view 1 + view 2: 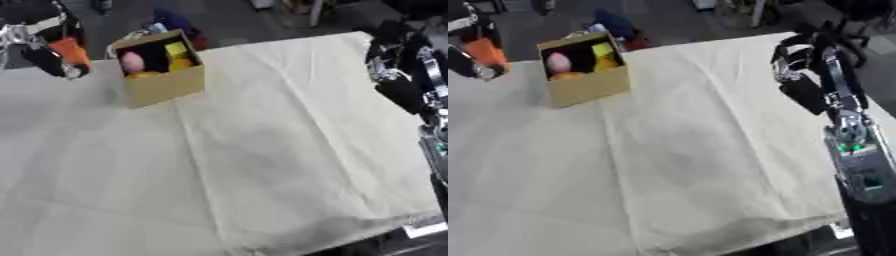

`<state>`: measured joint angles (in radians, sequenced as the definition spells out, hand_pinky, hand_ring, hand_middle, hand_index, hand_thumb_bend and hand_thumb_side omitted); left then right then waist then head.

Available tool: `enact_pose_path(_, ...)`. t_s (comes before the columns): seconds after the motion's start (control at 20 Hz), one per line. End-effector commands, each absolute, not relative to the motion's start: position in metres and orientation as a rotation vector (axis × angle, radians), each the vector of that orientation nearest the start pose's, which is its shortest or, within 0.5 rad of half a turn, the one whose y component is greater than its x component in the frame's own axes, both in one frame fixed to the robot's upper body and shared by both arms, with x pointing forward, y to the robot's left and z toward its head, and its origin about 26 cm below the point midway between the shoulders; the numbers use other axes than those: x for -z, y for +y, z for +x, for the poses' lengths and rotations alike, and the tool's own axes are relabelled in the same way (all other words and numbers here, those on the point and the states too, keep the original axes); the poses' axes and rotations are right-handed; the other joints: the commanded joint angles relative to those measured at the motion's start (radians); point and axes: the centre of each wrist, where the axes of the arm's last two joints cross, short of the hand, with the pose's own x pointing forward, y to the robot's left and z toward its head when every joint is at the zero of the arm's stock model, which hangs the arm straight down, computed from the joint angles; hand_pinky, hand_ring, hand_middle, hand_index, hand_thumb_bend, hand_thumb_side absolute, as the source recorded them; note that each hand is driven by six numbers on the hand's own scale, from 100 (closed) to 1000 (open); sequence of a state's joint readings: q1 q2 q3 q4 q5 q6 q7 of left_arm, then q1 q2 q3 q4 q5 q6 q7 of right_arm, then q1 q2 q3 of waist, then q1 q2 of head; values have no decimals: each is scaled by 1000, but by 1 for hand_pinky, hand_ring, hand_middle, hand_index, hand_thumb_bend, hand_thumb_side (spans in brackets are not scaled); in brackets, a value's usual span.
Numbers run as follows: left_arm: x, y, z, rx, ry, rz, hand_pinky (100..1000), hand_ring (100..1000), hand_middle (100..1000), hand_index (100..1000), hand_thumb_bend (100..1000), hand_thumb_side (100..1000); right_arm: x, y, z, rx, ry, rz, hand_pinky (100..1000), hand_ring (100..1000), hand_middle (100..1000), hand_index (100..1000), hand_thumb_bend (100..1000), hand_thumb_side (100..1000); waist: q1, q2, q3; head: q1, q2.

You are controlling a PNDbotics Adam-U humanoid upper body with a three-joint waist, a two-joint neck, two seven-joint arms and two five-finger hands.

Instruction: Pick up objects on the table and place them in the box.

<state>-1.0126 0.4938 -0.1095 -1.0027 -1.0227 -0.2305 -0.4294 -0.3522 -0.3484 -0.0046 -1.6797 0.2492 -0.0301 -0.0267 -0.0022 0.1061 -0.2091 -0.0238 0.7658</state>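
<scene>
- Left eye view: open brown cardboard box [162, 82] stands on the far left part of my cream cloth-covered table [289, 150], tilted slightly askew.
- Inside it lie a pink rounded object [132, 62] at the left and yellow objects [178, 56] at the right.
- My left hand [54, 59] is raised just left of the box, fingers curled round an orange object [70, 50].
- My right hand [802, 75] hangs over the table's far right edge, well apart from the box; I cannot tell how its fingers stand.
- Dark floor clutter lies beyond the table.
</scene>
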Motion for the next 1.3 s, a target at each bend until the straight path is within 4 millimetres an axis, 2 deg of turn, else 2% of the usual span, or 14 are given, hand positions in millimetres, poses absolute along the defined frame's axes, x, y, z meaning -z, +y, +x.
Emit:
enact_pose_path(0.05, -267, 272, 483, 1527, -1459, 1170, 532, 454, 421, 619, 394, 100, -155, -280, 350, -508, -2052, -469, 596, 611, 702, 927, 100, 489, 8, -15, -16, 17, 4)
enact_pose_path(0.3, -243, 263, 496, 1349, -1504, 1280, 561, 465, 429, 643, 344, 100, -154, -274, 351, -511, -2057, -434, 595, 609, 701, 926, 100, 490, 4, 5, -65, 42, 4)
enact_pose_path(0.5, -224, 266, 501, 1197, -1519, 1357, 592, 492, 458, 670, 318, 163, -153, -271, 351, -503, -2059, -416, 594, 608, 700, 922, 100, 492, 1, 19, -89, 51, 4)
enact_pose_path(0.65, -212, 271, 503, 1119, -1487, 1382, 620, 533, 498, 707, 312, 244, -152, -271, 351, -500, -2057, -412, 593, 608, 699, 920, 100, 491, -1, 26, -101, 55, 4)
enact_pose_path(0.7, -208, 273, 503, 1100, -1476, 1387, 632, 549, 515, 722, 317, 276, -151, -271, 351, -498, -2056, -411, 592, 607, 699, 920, 100, 490, -1, 27, -104, 56, 4)
enact_pose_path(0.85, -203, 278, 503, 1055, -1454, 1403, 718, 680, 660, 837, 415, 514, -150, -271, 351, -491, -2054, -411, 590, 607, 698, 919, 100, 490, -3, 29, -107, 55, 4)
enact_pose_path(0.9, -202, 279, 503, 1042, -1451, 1408, 728, 697, 681, 850, 425, 533, -150, -271, 351, -489, -2053, -411, 590, 607, 698, 919, 100, 490, -3, 29, -108, 56, 4)
enact_pose_path(0.95, -201, 280, 503, 1031, -1450, 1413, 750, 727, 724, 875, 481, 605, -149, -271, 351, -488, -2053, -410, 591, 607, 699, 920, 100, 488, -4, 29, -107, 56, 4)
enact_pose_path(1.05, -201, 282, 503, 1018, -1450, 1420, 779, 762, 770, 898, 538, 680, -149, -271, 351, -490, -2054, -408, 595, 610, 691, 922, 100, 485, -4, 29, -106, 55, 4)
enact_pose_path(1.2, -204, 287, 501, 996, -1464, 1407, 777, 762, 764, 889, 503, 659, -149, -271, 351, -495, -2056, -400, 597, 611, 686, 923, 100, 482, -4, 28, -102, 54, 4)
enact_pose_path(1.3, -210, 290, 499, 962, -1513, 1384, 753, 733, 720, 865, 427, 593, -148, -272, 350, -494, -2055, -399, 597, 612, 685, 923, 100, 480, -3, 28, -95, 52, 4)
